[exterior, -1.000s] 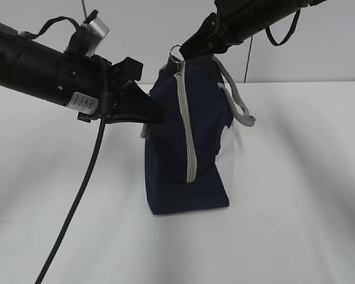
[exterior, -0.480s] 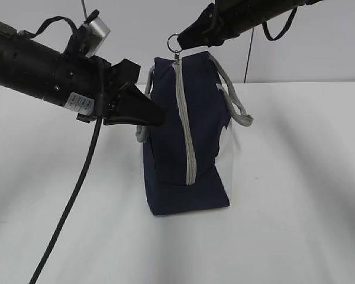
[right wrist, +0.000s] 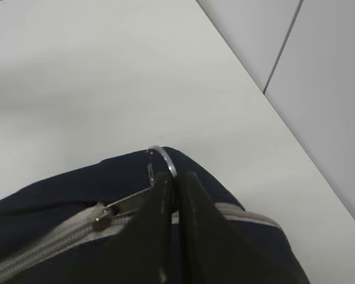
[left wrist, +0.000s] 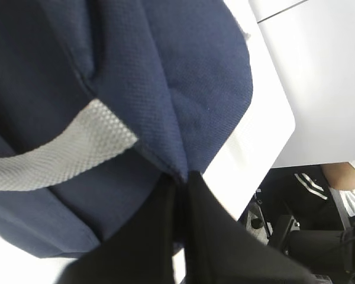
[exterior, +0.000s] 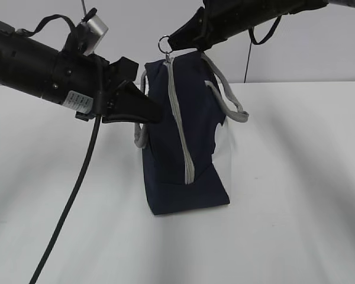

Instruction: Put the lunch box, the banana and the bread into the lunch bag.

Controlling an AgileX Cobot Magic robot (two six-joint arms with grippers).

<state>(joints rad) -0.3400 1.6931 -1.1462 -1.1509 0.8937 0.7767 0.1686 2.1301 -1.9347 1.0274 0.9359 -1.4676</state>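
The dark navy lunch bag (exterior: 183,148) stands upright on the white table, its grey zipper (exterior: 180,127) running up its near end. My right gripper (exterior: 173,40) is shut on the metal ring pull (exterior: 164,42) at the bag's top; the right wrist view shows the ring (right wrist: 163,160) pinched between the jaws of my right gripper (right wrist: 176,177). My left gripper (exterior: 157,113) is shut on the bag's fabric at its left side; the left wrist view shows a navy fold (left wrist: 177,106) clamped in my left gripper (left wrist: 180,177). The lunch box, banana and bread are out of view.
The bag's grey webbing handles (exterior: 231,103) hang on both sides. A black cable (exterior: 77,189) droops from my left arm to the table. A seated person's legs (left wrist: 337,195) show past the table edge in the left wrist view.
My right gripper has pulled the ring pull to the left, and the bag's top has leaned left with it. My left gripper has held its place.
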